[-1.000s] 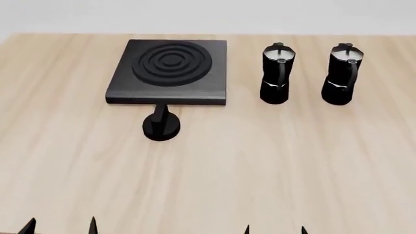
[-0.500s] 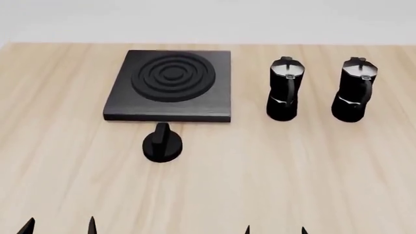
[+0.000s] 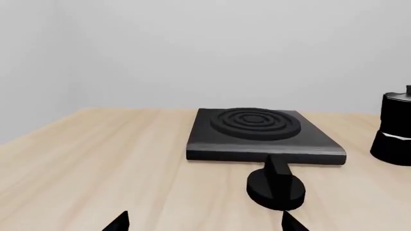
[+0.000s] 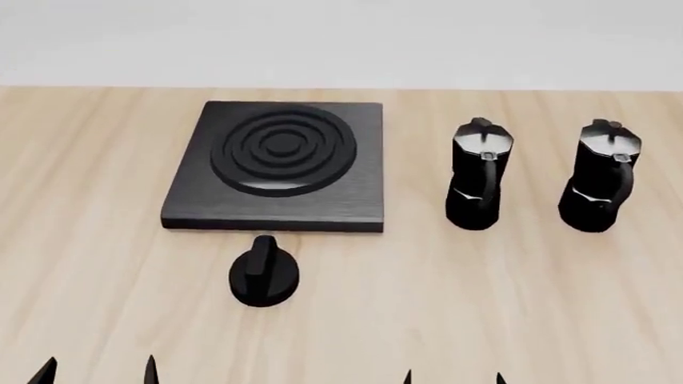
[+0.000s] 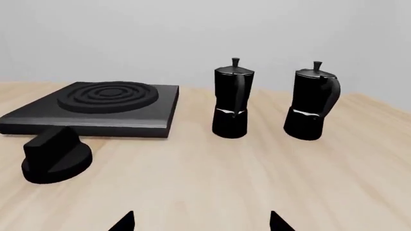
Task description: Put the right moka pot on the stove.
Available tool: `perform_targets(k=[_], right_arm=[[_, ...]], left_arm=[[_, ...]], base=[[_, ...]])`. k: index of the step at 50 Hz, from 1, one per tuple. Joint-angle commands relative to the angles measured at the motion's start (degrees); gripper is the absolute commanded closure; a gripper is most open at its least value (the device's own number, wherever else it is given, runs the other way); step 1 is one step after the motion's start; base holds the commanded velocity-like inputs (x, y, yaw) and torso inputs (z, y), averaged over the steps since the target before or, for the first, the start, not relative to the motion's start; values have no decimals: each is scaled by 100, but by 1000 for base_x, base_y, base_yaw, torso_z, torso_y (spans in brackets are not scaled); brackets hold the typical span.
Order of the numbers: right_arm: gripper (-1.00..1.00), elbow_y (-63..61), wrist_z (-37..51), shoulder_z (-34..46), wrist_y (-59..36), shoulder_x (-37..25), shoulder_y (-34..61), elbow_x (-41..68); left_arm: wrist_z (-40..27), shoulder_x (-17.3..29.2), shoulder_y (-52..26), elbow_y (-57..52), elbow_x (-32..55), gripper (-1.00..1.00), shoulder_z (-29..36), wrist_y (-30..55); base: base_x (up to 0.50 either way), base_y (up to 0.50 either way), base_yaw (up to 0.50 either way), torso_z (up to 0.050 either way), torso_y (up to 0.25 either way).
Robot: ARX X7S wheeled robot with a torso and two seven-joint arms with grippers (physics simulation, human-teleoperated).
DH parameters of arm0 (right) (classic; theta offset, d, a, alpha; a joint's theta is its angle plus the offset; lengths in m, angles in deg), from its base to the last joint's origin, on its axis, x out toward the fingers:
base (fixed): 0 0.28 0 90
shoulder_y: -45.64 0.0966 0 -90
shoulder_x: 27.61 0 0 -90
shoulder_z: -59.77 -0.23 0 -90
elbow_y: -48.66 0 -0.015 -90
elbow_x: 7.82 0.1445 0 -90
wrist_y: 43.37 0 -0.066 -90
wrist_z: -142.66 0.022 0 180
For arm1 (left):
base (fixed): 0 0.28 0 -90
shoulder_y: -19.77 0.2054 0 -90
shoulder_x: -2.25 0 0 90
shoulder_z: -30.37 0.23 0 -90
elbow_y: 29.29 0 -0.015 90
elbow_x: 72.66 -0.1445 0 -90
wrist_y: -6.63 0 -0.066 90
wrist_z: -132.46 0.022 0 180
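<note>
While the right moka pot (image 4: 601,178) stands tall on the tabletop (image 4: 481,304), far from the stove (image 4: 275,166), nothing is touching it. It sits ahead of the right hand (image 4: 453,378), which is nearer. Both hands are open and hold nothing.

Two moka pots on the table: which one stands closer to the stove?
The left moka pot, next to the stove. The right moka pot stands on its far side, nearer the table's right edge. Both upright, untouched.

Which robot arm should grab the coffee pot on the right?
Probably the right gripper: the right moka pot stands on its side of the table. The left gripper sits before the stove.
</note>
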Motion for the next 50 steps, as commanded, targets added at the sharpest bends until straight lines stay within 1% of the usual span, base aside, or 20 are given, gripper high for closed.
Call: perform_targets(k=[1,38,50], right_arm=[[-100,35,33,23,19,-28,20,48],[-100,118,122,150,98,-120,53,104],[-100,113,163,167,88,-146,60,142]], left_arm=[[-40,33,-9,-9,32,-100,39,3],[-142,119,-28,24,109,-100,155,-52],[-171,147,-37,22,140,-100,189,-59]], base=[[207,0,0,0,0],[216,0,0,0,0],[279,0,0,0,0]])
